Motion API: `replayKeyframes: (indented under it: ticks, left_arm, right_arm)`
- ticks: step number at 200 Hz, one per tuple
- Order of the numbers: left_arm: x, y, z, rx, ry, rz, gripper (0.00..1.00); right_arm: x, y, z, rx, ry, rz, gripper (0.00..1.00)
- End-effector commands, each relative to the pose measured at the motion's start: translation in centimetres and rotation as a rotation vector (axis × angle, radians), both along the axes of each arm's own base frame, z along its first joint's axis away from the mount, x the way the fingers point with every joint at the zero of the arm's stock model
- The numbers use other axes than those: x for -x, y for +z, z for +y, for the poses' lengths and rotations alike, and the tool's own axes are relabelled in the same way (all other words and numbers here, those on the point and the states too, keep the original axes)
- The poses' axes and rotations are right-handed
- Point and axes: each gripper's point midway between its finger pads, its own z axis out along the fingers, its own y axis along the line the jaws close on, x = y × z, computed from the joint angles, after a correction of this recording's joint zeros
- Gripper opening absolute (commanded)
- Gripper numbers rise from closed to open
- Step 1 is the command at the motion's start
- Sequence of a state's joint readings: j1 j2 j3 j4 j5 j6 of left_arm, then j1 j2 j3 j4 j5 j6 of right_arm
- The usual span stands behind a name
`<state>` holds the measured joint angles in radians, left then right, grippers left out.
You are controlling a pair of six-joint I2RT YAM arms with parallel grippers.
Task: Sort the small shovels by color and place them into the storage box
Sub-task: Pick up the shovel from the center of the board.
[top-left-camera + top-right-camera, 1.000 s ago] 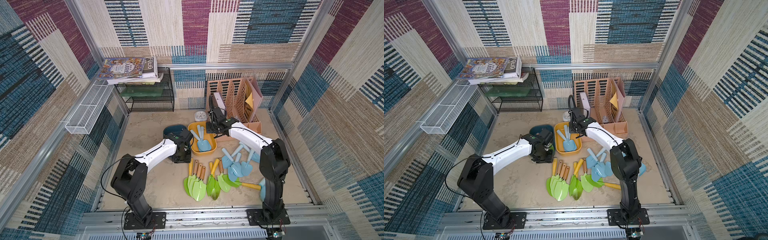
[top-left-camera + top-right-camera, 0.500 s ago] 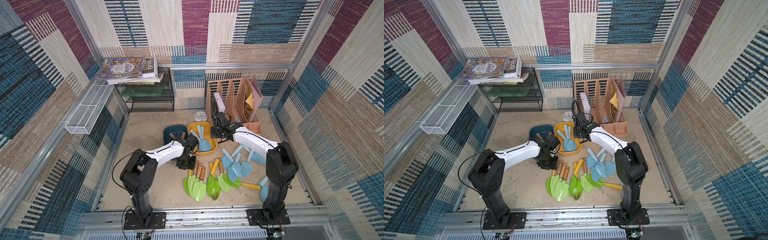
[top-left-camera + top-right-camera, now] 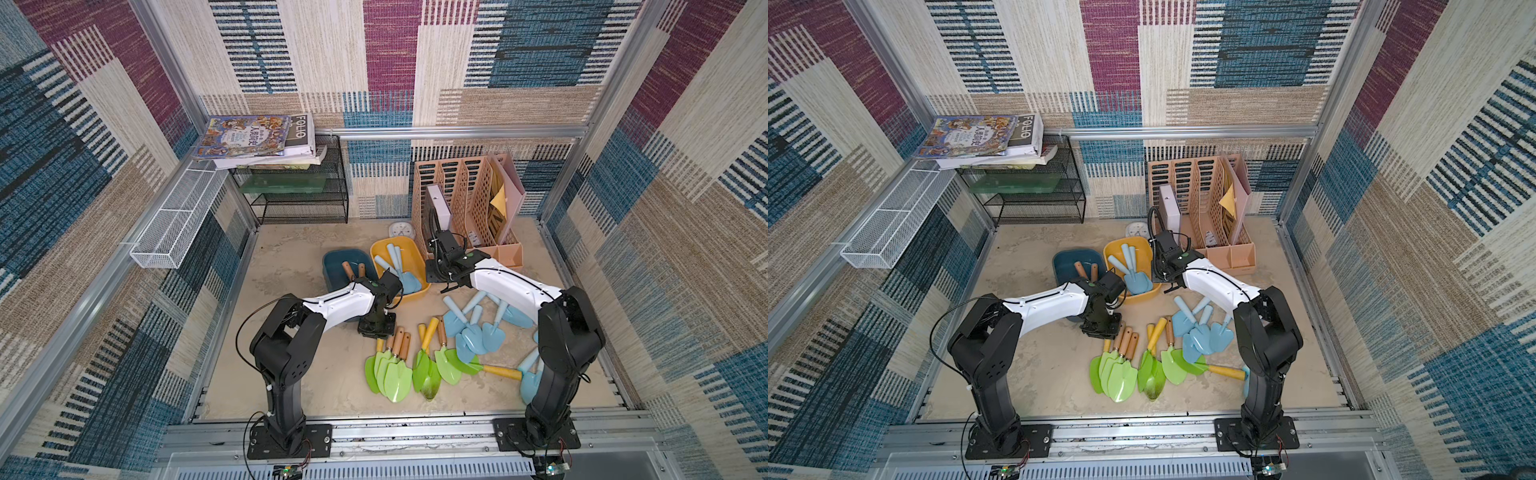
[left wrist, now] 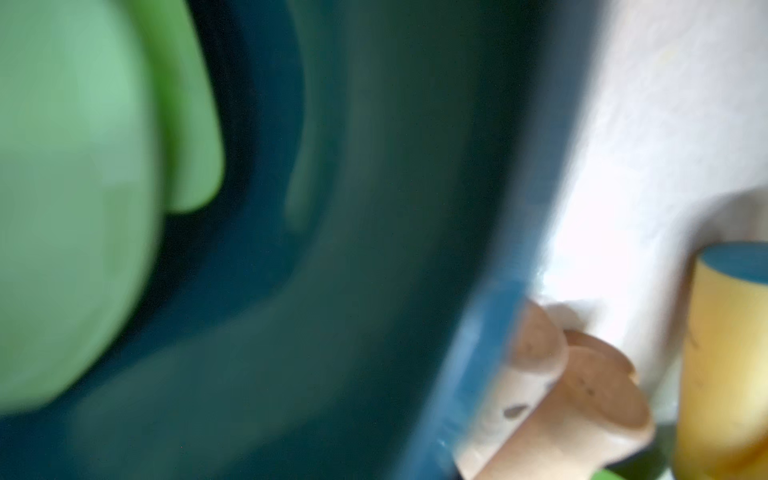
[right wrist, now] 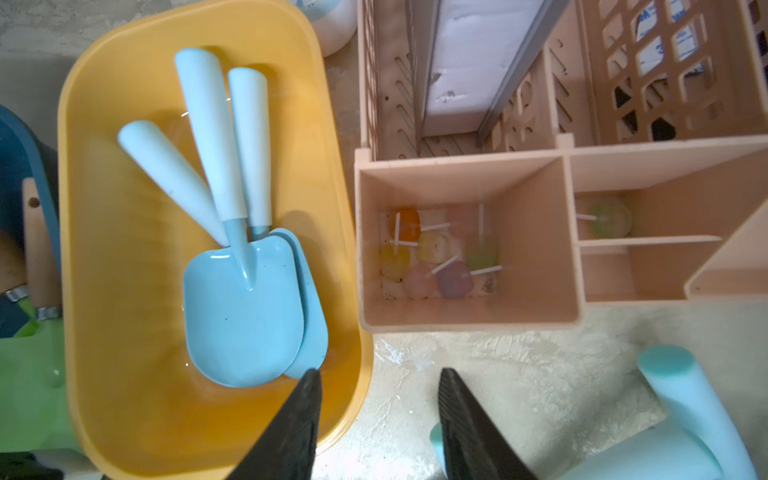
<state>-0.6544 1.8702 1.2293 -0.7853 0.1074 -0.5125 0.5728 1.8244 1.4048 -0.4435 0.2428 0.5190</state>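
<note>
While my left gripper points down at the handle ends of the green shovels on the sandy table, its jaws are closed. Whether a handle is between them, I cannot tell: my left wrist camera is blurred and shows only a green blade, the wall of the dark blue bin, two wooden handle ends and one yellow handle end.

My right gripper hangs over the rim of the yellow bin, on the side that is next to the peach desk organizer. Its two black fingers stand moderately apart, and nothing is between them. Three pale blue shovels lie inside the yellow bin, with the blades stacked and the handles spread like a fan.

In both top views the dark blue bin stands just beside the yellow bin, and two wooden-handled shovels lean inside it, handles up. The green shovels lie in front of the bins, side by side, blades toward my bases; one yellow-handled shovel lies crosswise. More pale blue shovels are heaped beside them, under my right arm, and a few lie near its base. Some lollipops lie in a front compartment of the organizer.
</note>
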Motion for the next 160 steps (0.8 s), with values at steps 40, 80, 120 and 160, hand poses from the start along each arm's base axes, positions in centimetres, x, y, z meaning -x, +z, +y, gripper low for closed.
replayKeyframes:
  ticks: [40,80,120,160]
  left_arm:
    - [1.5,3.0,1.5,-0.087,-0.021,-0.001,0.0]
    - [0.7,5.8,2.5,-0.12,-0.012,-0.083,0.0]
    - [-1.4,10.2,3.7,-0.162,0.011,-0.235,0.0]
    - [-5.6,15.3,5.1,-0.183,0.048,-0.405,0.0]
  right_arm:
    - [-0.1,0.3,-0.3,-0.002,-0.013,-0.018,0.49]
    - [-0.2,0.2,-0.3,0.005,-0.013,-0.02,0.49]
    - [-0.5,0.0,-0.2,0.004,-0.007,-0.018,0.49]
    - [-0.9,0.1,-0.4,0.007,-0.013,-0.025,0.48]
